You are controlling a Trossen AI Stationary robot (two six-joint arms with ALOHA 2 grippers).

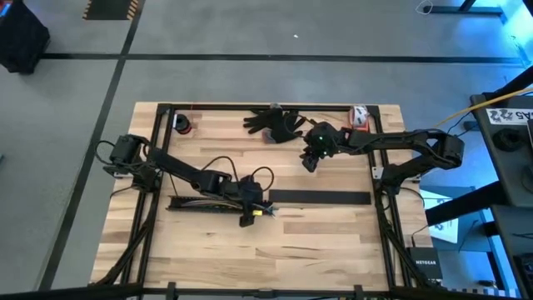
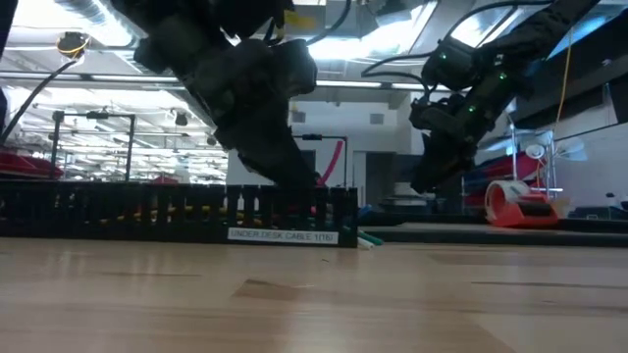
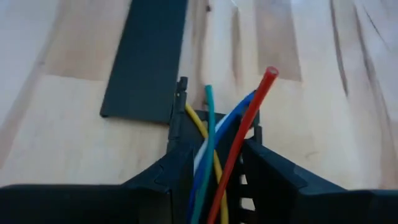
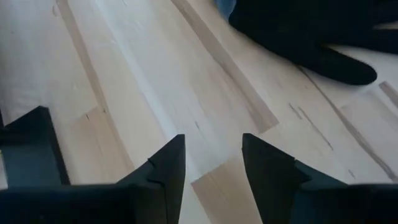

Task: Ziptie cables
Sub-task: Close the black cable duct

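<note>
The table (image 1: 275,250) is made of pale wood planks with long straight grain, and a thin black metal frame (image 1: 275,107) runs round it. The cables (image 3: 214,146) are thin, smooth, bendy wires in red, blue, white, green and yellow; they fan out between the left gripper (image 3: 214,186) fingers, which are part open around them. In the high view this bunch is near the middle of the table, a little toward 7 o'clock, at the right end of the long black slotted channel (image 2: 177,214). The channel is hard plastic with many little upright teeth like a comb, and it has a white label on its side. Just past its end, toward 3 o'clock, lies a flat, smooth, dark strip (image 1: 321,197) shaped like a long thin board. The left arm reaches from 9 o'clock, stretched low and slanting down to the channel end. The right gripper (image 4: 213,165) hangs over bare wood with its two pointed dark fingers apart and nothing between them. The right arm comes in from 3 o'clock, bent at the elbow, with its wrist tipped down near 1 o'clock. A soft black glove (image 1: 275,122) lies at 12 o'clock. A red tape roll (image 2: 517,204) sits by the far edge near 1 o'clock.
</note>
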